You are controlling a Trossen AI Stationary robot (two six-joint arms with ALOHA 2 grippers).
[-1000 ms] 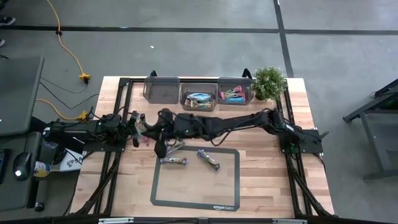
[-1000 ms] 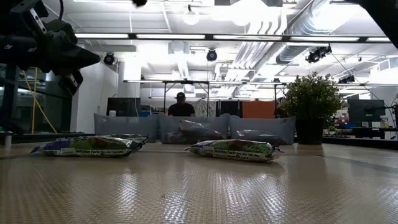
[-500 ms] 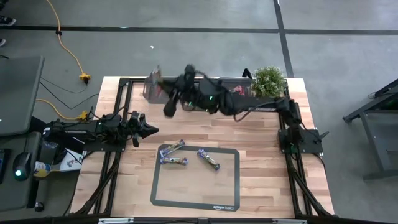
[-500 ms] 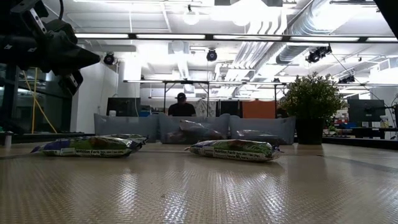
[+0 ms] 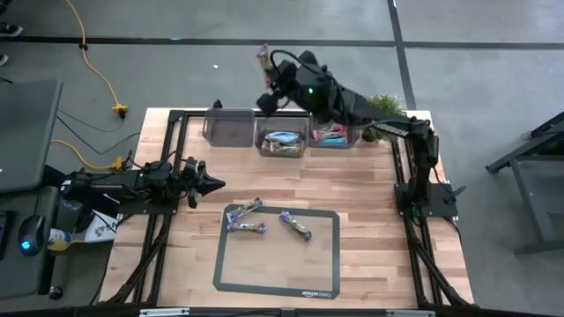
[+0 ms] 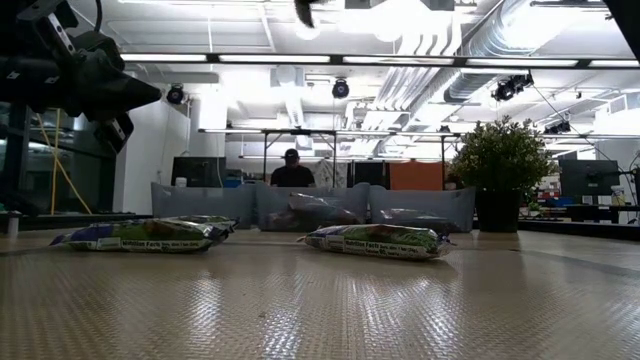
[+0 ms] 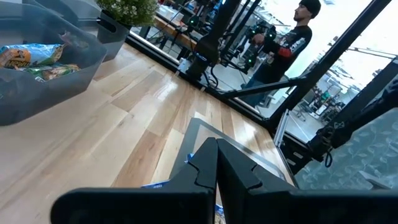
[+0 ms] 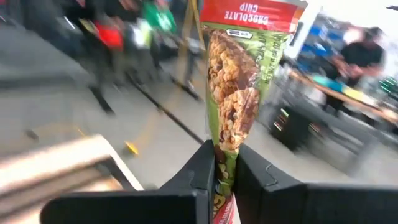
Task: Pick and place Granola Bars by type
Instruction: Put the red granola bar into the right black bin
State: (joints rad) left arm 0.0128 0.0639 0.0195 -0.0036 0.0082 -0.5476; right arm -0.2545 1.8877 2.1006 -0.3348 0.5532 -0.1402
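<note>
The right gripper (image 8: 225,163) is clamped on a green-and-red chocolate chip granola bar (image 8: 237,87), its long axis standing straight out past the fingertips, raised above the three clear grey plastic bins (image 5: 280,130). The left gripper (image 7: 217,163) sits pinched closed, holding nothing.

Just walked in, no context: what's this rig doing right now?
Sorting granola bars by type. The right gripper has its jaws shut on a chocolate chip bar, held high above the back edge of the table, near the bins. Two bins already hold bars; the leftmost looks empty. Three bars lie on the mat. The left gripper waits shut at the table's left side.
</note>
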